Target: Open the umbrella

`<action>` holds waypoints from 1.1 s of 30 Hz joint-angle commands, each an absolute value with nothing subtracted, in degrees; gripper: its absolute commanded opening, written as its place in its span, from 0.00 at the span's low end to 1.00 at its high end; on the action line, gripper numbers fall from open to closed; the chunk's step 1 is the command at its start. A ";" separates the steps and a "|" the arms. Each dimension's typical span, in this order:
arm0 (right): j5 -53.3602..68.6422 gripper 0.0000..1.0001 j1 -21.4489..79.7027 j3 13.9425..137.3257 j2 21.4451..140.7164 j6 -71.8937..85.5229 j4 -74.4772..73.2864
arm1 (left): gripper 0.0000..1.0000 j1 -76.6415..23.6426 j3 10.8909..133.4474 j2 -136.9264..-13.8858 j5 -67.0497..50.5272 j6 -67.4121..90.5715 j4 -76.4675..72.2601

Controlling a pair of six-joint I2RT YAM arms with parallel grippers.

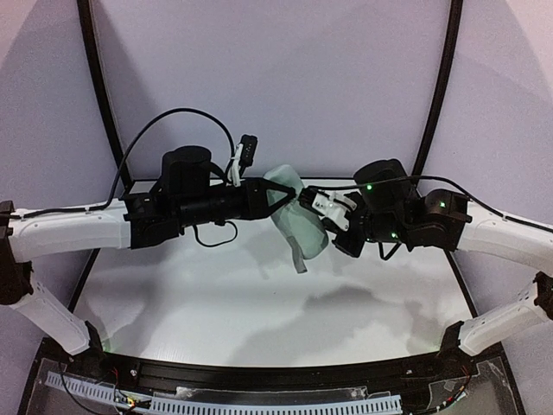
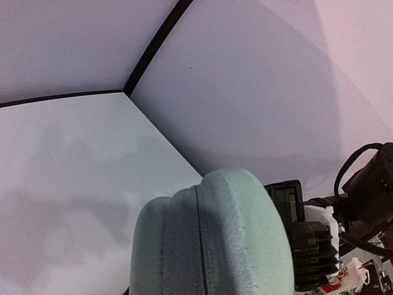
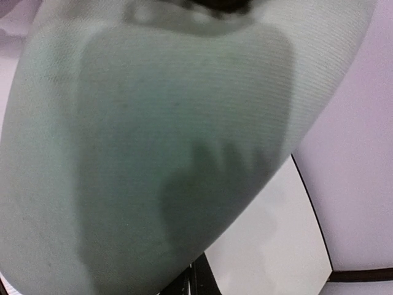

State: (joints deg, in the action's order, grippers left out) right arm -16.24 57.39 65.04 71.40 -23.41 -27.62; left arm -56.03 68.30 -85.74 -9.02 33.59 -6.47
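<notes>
Umbrella unseen; pale case [image 1: 302, 229] midair between left end effector [image 1: 292, 197], right end effector [image 1: 318, 205].

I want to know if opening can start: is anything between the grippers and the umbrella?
Yes, the pale green case. It hangs in the air between the left gripper and the right gripper, and sits close in both wrist views. No shaft or crinkled fabric shows, so the umbrella, if inside, is covered by it.
</notes>
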 commanded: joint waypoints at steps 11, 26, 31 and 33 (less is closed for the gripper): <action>-14.93 0.00 52.68 65.24 61.04 -15.84 2.27 | 0.01 -58.05 57.66 -89.53 -42.84 28.92 1.29; -16.14 0.00 51.79 71.42 65.13 -17.31 5.79 | 0.01 -58.10 63.64 -98.57 -46.76 26.55 5.73; -18.63 0.00 51.86 71.71 64.60 -13.88 7.00 | 0.03 -58.10 64.31 -99.65 -42.99 28.29 5.65; -19.08 0.00 51.84 70.79 63.93 -11.29 6.90 | 0.16 -58.16 64.34 -100.01 -41.17 30.58 3.50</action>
State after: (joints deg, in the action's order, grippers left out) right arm -8.44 54.84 63.46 67.33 -17.48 -20.75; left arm -54.67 68.11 -95.33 -35.24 27.39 -13.16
